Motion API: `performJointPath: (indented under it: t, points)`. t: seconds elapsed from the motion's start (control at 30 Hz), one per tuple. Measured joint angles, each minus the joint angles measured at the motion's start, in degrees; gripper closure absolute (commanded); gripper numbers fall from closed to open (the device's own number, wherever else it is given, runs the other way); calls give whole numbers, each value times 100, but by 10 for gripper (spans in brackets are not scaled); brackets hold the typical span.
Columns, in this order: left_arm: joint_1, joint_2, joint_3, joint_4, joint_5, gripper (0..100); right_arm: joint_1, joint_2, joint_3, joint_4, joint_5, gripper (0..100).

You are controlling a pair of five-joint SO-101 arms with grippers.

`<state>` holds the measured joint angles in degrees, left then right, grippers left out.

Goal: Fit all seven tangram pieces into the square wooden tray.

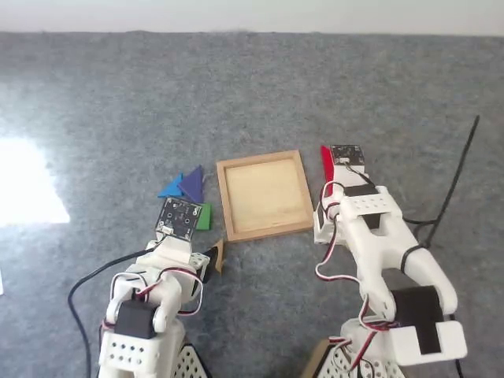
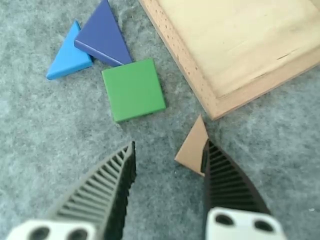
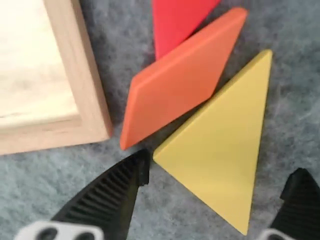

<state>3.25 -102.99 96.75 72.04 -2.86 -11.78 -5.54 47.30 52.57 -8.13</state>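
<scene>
grey speckled carpet, wooden tray on it, white wall behind.

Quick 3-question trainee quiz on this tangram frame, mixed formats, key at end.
1. True or false: the square wooden tray already holds a piece.
2. The left gripper is: A) open beside a small tan wooden triangle; B) shut on a piece; C) inside the tray.
3. Fill in: the piece between the open fingers of the right gripper is the ___ triangle.
Key: 1 false; 2 A; 3 yellow triangle.
</scene>
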Motion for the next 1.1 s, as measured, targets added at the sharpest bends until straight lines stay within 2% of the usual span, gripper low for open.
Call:
performJointPath:
  t: [0.13, 0.43, 0.63, 0.83, 1.1]
  points:
    - [0, 0, 0, 0, 0, 793, 88, 0, -9, -9, -158, 582]
    - [0, 0, 0, 0, 0, 793, 88, 62, -9, -53, -1222, 582]
    - [0, 0, 0, 0, 0, 793, 88, 62, -9, -53, -1284, 592]
    - [0, 0, 0, 0, 0, 793, 88, 62, -9, -53, -1284, 721]
    - [0, 0, 0, 0, 0, 793, 141, 62, -26, -53, -1284, 719]
